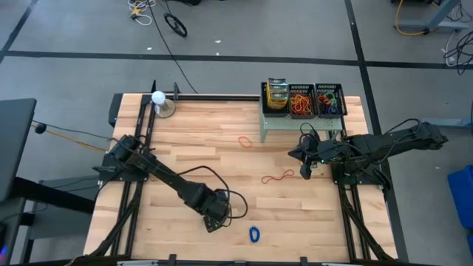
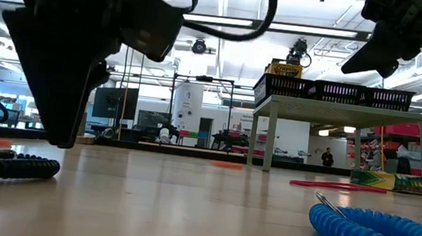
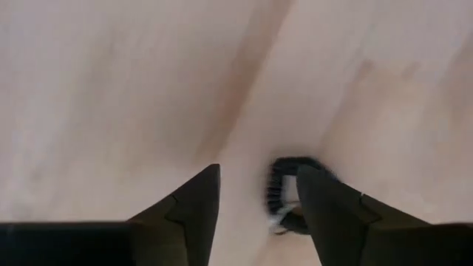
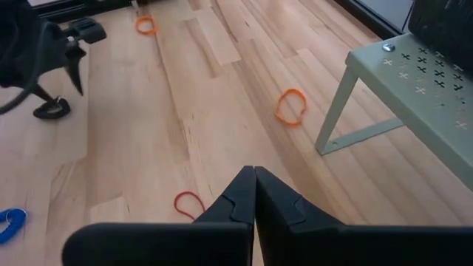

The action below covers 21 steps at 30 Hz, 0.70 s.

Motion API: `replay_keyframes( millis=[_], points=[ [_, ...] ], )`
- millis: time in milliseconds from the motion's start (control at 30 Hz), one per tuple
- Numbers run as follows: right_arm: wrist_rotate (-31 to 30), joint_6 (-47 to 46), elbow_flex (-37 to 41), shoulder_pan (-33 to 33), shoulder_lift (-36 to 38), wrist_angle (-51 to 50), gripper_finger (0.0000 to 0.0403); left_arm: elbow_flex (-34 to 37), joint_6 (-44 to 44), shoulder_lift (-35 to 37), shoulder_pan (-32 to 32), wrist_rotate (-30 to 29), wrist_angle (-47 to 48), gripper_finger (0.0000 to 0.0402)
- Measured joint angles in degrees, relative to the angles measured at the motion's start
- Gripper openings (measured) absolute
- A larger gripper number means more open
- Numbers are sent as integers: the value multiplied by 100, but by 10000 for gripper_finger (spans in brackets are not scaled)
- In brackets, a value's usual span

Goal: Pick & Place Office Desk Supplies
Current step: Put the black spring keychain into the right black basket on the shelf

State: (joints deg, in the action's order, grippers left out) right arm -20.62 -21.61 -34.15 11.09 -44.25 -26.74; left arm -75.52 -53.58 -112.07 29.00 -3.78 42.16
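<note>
- Black coiled band (image 3: 284, 193) lies on the wooden counter (image 1: 222, 148) at the lower middle of the high view, right under the left end effector (image 3: 255, 193), whose fingers stand spread with one finger beside the coil and the other partly over it.
- To grasp it well, the left end effector should probably centre so the coil sits between both fingers, drop until the tips touch the wood, then close gently; a thin loop may slip out otherwise.
- Right end effector (image 4: 255, 193) hangs above the counter at centre right of the high view, fingers pressed together and holding nothing, just beside the pale green shelf (image 1: 295, 124).
- Black mesh trays (image 1: 314, 100) sit on that shelf at upper right, with bands and a crayon box (image 1: 277, 94) inside.
- Loose on the counter: a red band (image 1: 278, 176) at centre, an orange band (image 1: 244, 141) above it, a blue coil (image 1: 255, 234) at the bottom.
</note>
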Motion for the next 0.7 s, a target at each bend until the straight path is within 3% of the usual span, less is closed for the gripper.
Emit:
replay_keyframes(
  millis=[267,700],
  points=[
    [-2,-20,0,0,0,7,7,2,748,-35,-61,-21,32,173],
    [-6,2,1,-2,0,37,7,-22,861,-394,-18,479,-59,150]
  ],
)
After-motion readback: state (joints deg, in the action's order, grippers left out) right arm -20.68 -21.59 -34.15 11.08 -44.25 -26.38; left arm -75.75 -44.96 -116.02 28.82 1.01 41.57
